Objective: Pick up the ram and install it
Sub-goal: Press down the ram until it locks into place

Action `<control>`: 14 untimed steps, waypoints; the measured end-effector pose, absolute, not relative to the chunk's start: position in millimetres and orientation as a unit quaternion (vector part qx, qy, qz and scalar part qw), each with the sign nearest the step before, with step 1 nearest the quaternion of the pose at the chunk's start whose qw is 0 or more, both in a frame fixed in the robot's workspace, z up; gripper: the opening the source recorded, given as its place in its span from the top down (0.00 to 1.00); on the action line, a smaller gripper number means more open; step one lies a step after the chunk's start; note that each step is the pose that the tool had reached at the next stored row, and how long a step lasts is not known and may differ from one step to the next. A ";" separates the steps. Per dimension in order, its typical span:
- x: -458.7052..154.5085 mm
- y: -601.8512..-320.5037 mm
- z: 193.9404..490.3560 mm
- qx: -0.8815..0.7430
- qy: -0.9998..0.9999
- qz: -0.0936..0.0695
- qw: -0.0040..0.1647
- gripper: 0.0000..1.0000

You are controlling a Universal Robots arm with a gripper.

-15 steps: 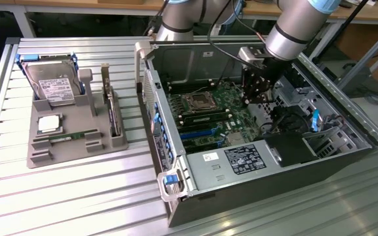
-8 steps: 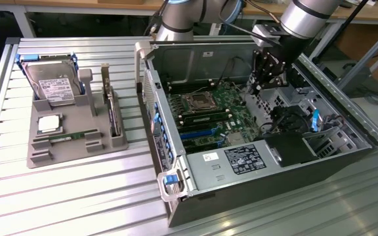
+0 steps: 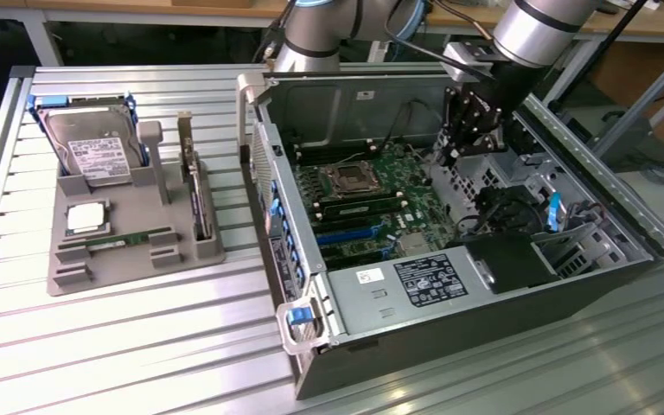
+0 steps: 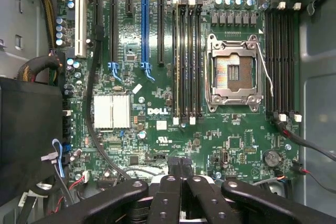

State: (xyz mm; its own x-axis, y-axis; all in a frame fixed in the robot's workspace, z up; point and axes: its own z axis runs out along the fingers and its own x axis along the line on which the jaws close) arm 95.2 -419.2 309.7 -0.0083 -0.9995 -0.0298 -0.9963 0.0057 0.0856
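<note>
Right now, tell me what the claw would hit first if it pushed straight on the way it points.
Probably the motherboard: the shut claw points down into the open computer case, and the wrist view looks squarely onto the board. The exact contact spot is unclear, since depth is hard to judge.

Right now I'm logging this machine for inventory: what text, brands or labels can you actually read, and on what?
"DELL": white print on the green motherboard, beside the silver finned heatsink.
White sticker on the silver-grey power-supply box: too small to read.
White label on the silver hard drive: too small to read.
</note>
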 end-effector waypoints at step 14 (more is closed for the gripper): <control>56.7 -419.2 271.0 0.704 -0.709 -0.041 0.020 0.90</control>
State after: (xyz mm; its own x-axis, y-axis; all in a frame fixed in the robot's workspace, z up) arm 56.7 -419.2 271.0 -0.0083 -0.9995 -0.0297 -0.9963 0.0057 0.0860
